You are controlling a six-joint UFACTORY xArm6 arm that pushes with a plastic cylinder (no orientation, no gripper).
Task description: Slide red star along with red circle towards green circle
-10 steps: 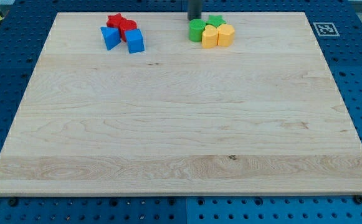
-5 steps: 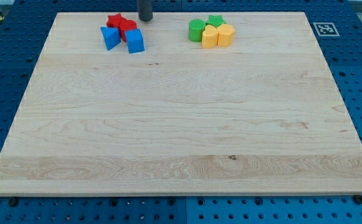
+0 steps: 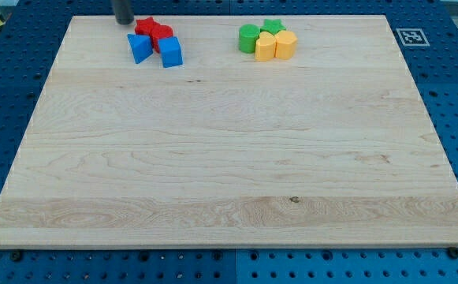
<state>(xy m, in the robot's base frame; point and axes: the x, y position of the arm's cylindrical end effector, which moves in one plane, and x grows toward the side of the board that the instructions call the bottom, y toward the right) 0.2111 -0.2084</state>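
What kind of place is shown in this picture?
Probably a robotics lab bench. A wooden board lies on a blue perforated table, with a printed marker tag at the board's corner. My tip stands just left of the red star.

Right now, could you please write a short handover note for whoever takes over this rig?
My tip sits at the view's top, just left of the red star, not clearly touching it.
The red star and red circle are bunched with two blue blocks at upper left.
The green circle sits to the right beside a green star and two yellow blocks.
Done: nothing pushed yet.
Left: slide both red blocks rightward to the green circle.
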